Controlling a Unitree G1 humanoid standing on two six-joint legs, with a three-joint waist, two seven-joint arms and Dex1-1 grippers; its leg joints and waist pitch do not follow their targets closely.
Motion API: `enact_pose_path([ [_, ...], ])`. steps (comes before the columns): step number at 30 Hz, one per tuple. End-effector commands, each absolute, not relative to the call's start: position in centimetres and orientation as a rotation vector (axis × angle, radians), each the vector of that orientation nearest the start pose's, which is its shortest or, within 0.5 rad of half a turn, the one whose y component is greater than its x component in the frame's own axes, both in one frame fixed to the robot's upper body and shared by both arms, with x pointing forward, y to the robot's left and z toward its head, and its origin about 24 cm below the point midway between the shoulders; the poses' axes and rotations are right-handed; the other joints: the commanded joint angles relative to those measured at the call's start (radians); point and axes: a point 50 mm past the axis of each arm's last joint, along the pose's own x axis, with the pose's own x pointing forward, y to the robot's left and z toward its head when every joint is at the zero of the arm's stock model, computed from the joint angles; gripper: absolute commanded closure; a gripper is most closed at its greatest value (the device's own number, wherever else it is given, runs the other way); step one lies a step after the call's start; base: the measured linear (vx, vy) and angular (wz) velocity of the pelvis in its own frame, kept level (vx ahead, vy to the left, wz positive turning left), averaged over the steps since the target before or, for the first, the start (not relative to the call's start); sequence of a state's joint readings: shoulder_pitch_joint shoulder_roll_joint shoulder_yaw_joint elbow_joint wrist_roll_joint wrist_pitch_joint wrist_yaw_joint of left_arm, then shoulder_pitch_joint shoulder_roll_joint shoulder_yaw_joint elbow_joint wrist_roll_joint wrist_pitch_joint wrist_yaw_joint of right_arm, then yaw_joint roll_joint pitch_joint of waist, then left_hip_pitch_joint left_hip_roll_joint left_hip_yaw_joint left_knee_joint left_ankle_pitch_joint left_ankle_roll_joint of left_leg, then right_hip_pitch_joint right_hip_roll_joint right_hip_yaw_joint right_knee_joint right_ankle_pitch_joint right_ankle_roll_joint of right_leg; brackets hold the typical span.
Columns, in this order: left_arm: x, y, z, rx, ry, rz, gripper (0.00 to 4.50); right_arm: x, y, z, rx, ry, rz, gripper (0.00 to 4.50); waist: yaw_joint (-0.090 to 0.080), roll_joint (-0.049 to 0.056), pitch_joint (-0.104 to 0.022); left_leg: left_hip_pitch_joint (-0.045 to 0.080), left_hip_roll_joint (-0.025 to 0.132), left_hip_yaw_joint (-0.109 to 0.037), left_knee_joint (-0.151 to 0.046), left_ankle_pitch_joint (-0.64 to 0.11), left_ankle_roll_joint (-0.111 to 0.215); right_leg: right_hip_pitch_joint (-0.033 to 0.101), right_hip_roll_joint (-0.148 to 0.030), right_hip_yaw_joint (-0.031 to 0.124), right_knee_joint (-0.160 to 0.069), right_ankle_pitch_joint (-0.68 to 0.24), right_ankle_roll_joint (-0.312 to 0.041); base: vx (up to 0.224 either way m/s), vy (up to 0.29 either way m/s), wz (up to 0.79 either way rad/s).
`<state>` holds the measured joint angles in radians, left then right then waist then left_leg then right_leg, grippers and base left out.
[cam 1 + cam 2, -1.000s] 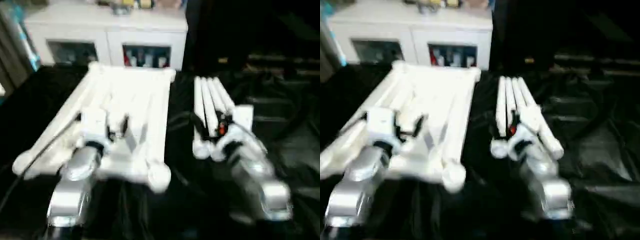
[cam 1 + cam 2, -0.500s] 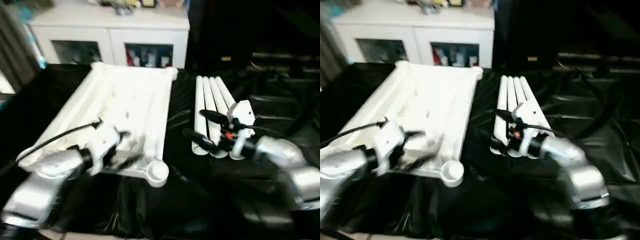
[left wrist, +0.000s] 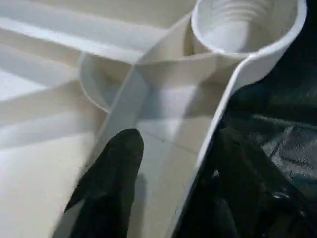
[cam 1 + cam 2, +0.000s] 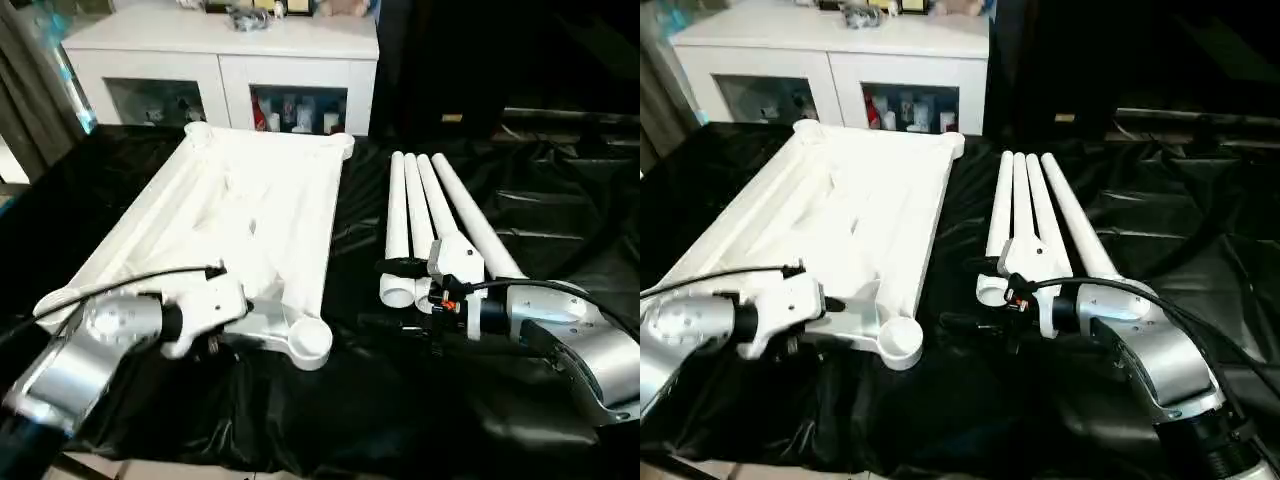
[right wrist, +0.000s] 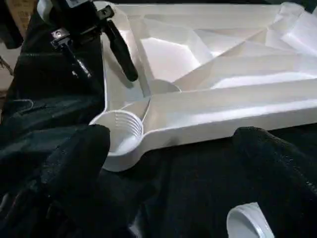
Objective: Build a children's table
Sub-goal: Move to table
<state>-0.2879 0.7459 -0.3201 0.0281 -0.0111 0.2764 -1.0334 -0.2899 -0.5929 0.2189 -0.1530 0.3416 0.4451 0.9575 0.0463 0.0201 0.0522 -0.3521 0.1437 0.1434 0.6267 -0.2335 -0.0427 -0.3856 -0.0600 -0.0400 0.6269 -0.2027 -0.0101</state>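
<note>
Status: assembly not started, as far as the views show. The tabletop (image 4: 240,230) lies underside-up on the black-draped work table (image 4: 520,220), its threaded corner sockets facing upward. The near socket (image 4: 310,342), at the tabletop's corner closest to the robot on the leg side, is empty. The far corner sockets also look empty; the near corner on the other side is hidden behind the left arm.

The four legs (image 4: 430,225) lie bundled side by side just beside the tabletop, on its right, apart from it, open ends toward the robot. None is screwed in.

Left gripper (image 5: 96,49): straddles the tabletop's near rim, a short way from the empty socket. One finger (image 3: 111,178) sits inside the rim, the other outside over the black cloth. Jaws partly apart; whether they are pinching the rim I cannot tell.

Right gripper (image 4: 385,295): jaws spread wide, nothing between them. It points sideways toward the tabletop, over the cloth in the gap between the legs' near ends and the tabletop's near corner.

Remaining, by my judgement: everything. Each of the four legs has to be picked up, stood in a socket and twisted home, then the table turned upright.
</note>
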Motion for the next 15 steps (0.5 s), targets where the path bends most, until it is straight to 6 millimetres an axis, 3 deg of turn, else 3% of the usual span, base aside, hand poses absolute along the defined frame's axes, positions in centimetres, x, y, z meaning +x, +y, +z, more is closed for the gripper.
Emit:
enact_pose_path([
  [1,26.85,19.98,7.47,0.676,0.545,-1.154,2.22,25.91,-14.52,10.25,-0.268,0.281,1.226,0.0,0.005,0.004,-0.058,-0.005,0.067,-0.019,-0.084,-0.102,0.042,0.046,-0.083,0.052,-0.071,-0.114,-0.25,0.0,0.0,0.0],
  [8,26.57,20.42,7.56,0.654,0.587,-1.188,2.83,25.62,-14.41,10.07,-0.271,0.296,1.241,0.0,0.008,0.01,-0.052,0.0,0.074,-0.019,-0.091,-0.15,0.029,0.044,-0.083,0.051,-0.074,-0.17,-0.262,0.0,0.0,0.0],
  [11,26.78,20.41,7.63,0.664,0.57,-1.179,3.16,25.61,-14.4,10.02,-0.274,0.298,1.242,0.0,0.009,0.009,-0.05,0.002,0.075,-0.02,-0.094,-0.181,0.016,0.044,-0.085,0.052,-0.077,-0.209,-0.253,0.0,0.0,0.0],
  [15,26.63,20.13,7.51,0.664,0.566,-1.191,3.55,25.57,-14.32,9.86,-0.28,0.302,1.244,0.0,0.01,0.004,-0.051,-0.001,0.074,-0.019,-0.093,-0.157,0.019,0.045,-0.085,0.053,-0.076,-0.188,-0.25,0.0,0.0,0.0],
])
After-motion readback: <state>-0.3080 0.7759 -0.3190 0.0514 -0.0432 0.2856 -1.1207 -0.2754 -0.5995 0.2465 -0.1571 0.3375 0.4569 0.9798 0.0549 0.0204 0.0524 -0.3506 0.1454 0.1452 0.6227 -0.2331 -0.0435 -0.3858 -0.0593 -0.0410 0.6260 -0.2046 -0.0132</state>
